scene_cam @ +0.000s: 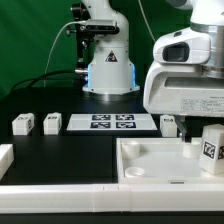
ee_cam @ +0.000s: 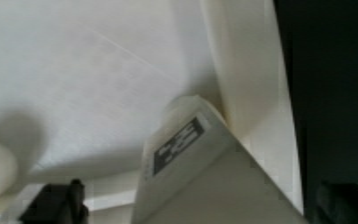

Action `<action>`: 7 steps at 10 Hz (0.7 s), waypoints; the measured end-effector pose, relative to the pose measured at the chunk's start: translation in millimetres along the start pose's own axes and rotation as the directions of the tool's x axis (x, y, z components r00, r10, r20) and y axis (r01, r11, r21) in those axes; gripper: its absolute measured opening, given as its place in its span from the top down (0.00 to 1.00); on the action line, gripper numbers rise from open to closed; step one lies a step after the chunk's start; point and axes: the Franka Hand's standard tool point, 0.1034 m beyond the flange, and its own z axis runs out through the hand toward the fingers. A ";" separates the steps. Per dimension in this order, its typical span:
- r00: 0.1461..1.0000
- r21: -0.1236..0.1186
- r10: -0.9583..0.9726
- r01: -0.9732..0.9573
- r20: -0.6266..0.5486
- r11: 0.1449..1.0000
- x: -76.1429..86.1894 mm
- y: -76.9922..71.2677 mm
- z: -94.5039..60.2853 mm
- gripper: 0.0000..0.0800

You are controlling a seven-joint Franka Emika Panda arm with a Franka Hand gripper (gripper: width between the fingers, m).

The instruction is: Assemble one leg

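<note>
Over the white tray at the exterior view's right, the gripper hangs with its jaws wide. One dark finger stands on either side of the leg, and a strip of tray shows between that finger and the part, so nothing is clamped. The leg (a small white block, blunt and square-cut) sits on the tray close against its raised wall, with one of its tags facing the wrist camera. That tag is a black square with a white pattern inside, and its marks are too blurred to read as letters or numbers.

Counted across the exterior view, the legs number four. Besides the one under the gripper, a pair stands on the black table at the exterior view's left, the outer leg near the inner leg. The fourth leg stands behind the tray, almost wholly in view just below the arm's white hand. The one under the gripper shows two tags, the others one each.

Between the pair and the fourth leg lies the marker board, flat, with four tags in two rows of two. The single tray has a round socket at its near corner. Another white part is cut off at the exterior view's left edge. Behind it all rises the arm's base, glowing blue low down, before a green backdrop.
</note>
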 end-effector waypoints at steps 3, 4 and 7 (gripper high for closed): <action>0.942 -0.001 -0.337 0.337 0.000 0.942 0.3 0.9 0.0 0.19; 0.882 -0.017 -0.471 0.471 0.003 0.882 0.5 1.1 0.0 0.19; 0.739 -0.036 -0.674 0.674 0.007 0.738 3.2 4.1 -0.8 0.19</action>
